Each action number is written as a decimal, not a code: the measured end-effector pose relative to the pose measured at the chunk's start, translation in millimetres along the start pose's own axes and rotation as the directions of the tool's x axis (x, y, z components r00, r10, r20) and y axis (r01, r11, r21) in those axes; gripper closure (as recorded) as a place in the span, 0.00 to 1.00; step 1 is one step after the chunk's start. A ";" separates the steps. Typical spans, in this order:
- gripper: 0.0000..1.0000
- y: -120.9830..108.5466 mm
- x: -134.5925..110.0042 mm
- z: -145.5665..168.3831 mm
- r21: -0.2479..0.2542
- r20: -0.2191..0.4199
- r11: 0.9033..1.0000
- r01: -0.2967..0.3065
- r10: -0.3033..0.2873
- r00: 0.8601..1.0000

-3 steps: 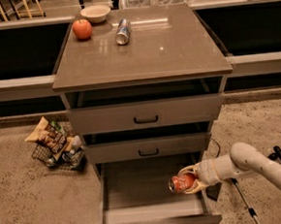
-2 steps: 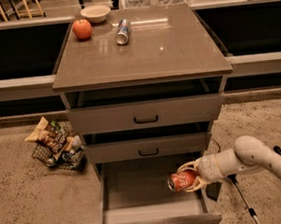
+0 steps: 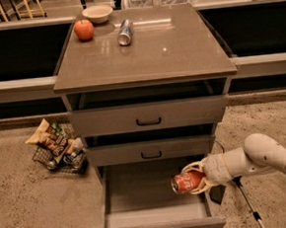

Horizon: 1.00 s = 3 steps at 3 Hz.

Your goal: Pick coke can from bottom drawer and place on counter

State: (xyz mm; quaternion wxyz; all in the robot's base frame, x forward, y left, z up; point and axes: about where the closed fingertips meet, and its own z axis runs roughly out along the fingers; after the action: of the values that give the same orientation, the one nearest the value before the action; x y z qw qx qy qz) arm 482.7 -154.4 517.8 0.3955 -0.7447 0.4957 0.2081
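Observation:
The coke can [image 3: 186, 182], red with white script, lies on its side in my gripper [image 3: 193, 178], held over the right part of the open bottom drawer [image 3: 140, 200]. The gripper's pale fingers close around the can, and my white arm [image 3: 265, 158] reaches in from the right. The drawer's grey inside holds nothing else that I can see. The counter [image 3: 167, 49] is the glossy grey-brown top of the cabinet, above the two shallower drawers.
On the counter's far left stand a red apple [image 3: 84, 29] and a white bowl [image 3: 98, 13], and nearer the middle a silver-and-blue can [image 3: 124, 32] lying on its side. A wire basket of snack bags [image 3: 56, 145] sits on the floor left of the cabinet.
The can and gripper have shifted slightly, staying over the right of the open drawer. The arm's elbow has moved up and out to the right a little.

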 end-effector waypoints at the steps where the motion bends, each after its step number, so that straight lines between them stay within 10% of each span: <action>1: 1.00 -3.1 -3.9 -6.1 0.005 0.027 1.000 0.011 -0.011 1.000; 3: 1.00 -33.9 -50.0 -88.6 0.046 0.116 0.994 0.097 -0.102 0.988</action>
State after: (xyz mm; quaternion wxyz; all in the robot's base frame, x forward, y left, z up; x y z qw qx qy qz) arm 484.9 -189.6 619.1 0.4488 -0.7468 0.4377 0.2218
